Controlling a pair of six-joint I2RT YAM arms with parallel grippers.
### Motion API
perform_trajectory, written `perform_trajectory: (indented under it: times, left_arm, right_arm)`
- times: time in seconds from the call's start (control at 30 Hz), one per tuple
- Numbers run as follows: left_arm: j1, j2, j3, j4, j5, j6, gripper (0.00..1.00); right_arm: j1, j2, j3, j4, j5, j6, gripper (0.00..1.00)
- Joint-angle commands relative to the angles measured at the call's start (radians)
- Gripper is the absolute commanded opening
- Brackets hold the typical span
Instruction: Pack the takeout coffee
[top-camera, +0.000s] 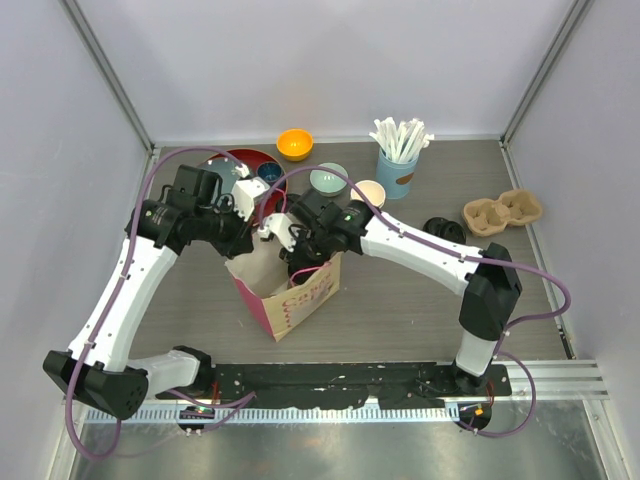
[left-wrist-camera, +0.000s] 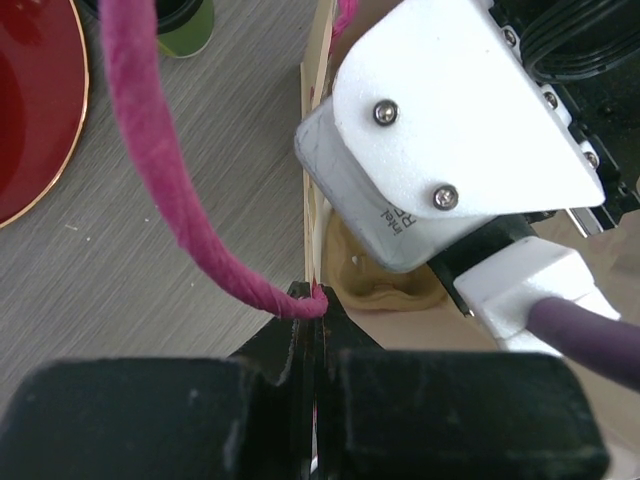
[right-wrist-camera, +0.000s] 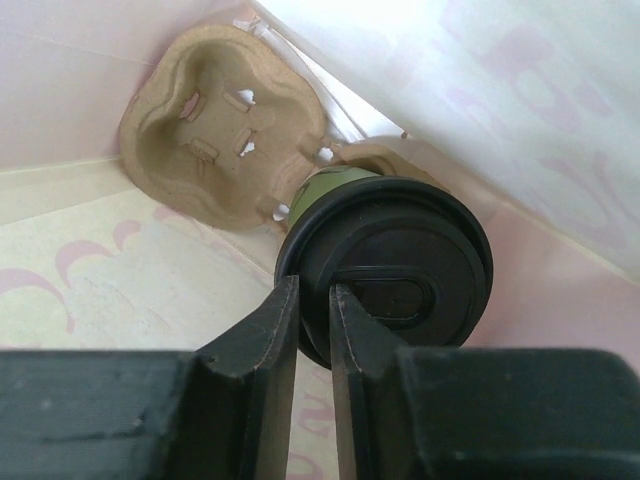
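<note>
Plainly, the main hazard is inside the paper bag (top-camera: 300, 295). The right end effector (right-wrist-camera: 312, 292) has its fingers at a narrow gap, one on either side of the near rim of the black lid, and looks clamped on the lidded cup (right-wrist-camera: 385, 270). That cup stands in the lower-right pocket of the pulp carrier (right-wrist-camera: 215, 130) at the bottom of the bag, centre of the right wrist view. If we lift away before the fingers spread, we judge the lid could pop off or the cup could tip out of its pocket — and the light carrier might come up with it.

The left end effector (left-wrist-camera: 316, 312) is pinched shut on the bag's upper edge, low centre in its own view. The pink handle (left-wrist-camera: 160, 170) loops away to the upper left. Should that pinch slip, the wall would likely sag onto the right wrist and crowd the way out.

Room is tight. Bag walls close in at the upper right and left of the right wrist view, and the white wrist housing (left-wrist-camera: 450, 120) fills most of the mouth, so we think straight up is the only clean exit. Outside, an open cup (top-camera: 370, 190), cream inside, stands at upper centre of the top view. A loose lid (top-camera: 440, 228) lies to its right on the tabletop (top-camera: 400, 300), well apart from the bag.
</note>
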Motion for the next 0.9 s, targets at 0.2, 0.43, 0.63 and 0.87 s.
perform_trajectory:
  times: [0.2, 0.43, 0.63, 0.87]
  left_arm:
    - [-0.006, 0.003, 0.024, -0.021, -0.006, 0.074, 0.0]
    - [-0.009, 0.028, 0.035, -0.031, 0.003, 0.08, 0.0]
    - [-0.011, 0.038, 0.038, -0.036, 0.0, 0.088, 0.0]
    - [-0.012, 0.038, 0.041, -0.042, -0.001, 0.089, 0.0]
  right_arm:
    - [-0.013, -0.102, -0.026, 0.097, 0.033, 0.027, 0.45]
    - [-0.013, -0.153, -0.012, 0.169, 0.002, 0.026, 0.61]
    - [-0.013, -0.197, 0.004, 0.207, -0.045, 0.03, 0.64]
    - [-0.014, -0.279, 0.0, 0.296, -0.078, 0.047, 0.66]
